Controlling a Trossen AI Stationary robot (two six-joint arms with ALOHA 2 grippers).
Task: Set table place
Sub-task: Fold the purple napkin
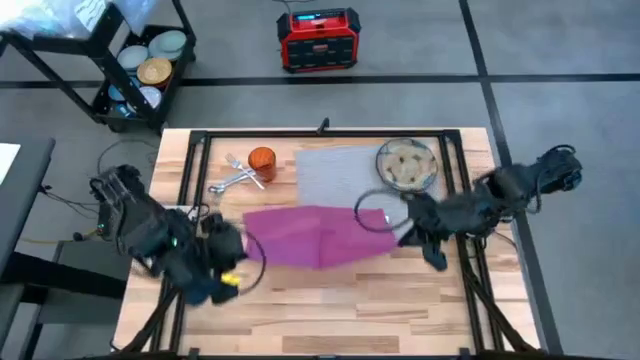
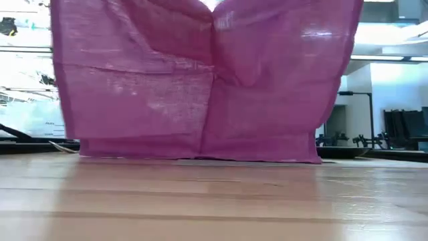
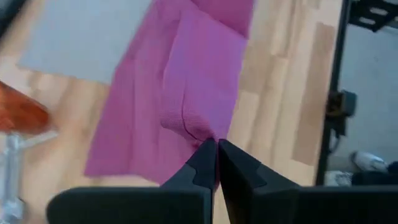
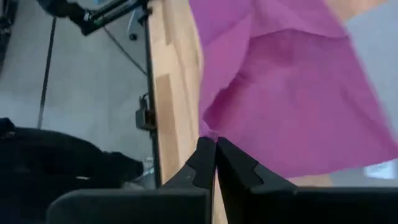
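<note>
The magenta napkin is stretched between my two grippers in the middle of the table. In the low view the napkin hangs like a curtain, and its lower edge rests on the wood. My left gripper is shut on its left end, my right gripper on its right end. Beyond the napkin lies the grey mat. The beige plate sits at the mat's right end. The orange cup and the steel cutlery are to the mat's left. My left gripper pinches the napkin's left end at a bunched fold between its two fingers, coming from the table's left. The cloth rises to the fingertips and falls away beyond them. My right gripper pinches the napkin's right end at a corner between its two fingers, coming from the table's right. The cloth spreads out beyond the fingertips.
A black metal frame runs around the tabletop. Bare wood lies between the napkin and the near edge. Off the table stand a cart with bowls at the far left and a red box on the floor.
</note>
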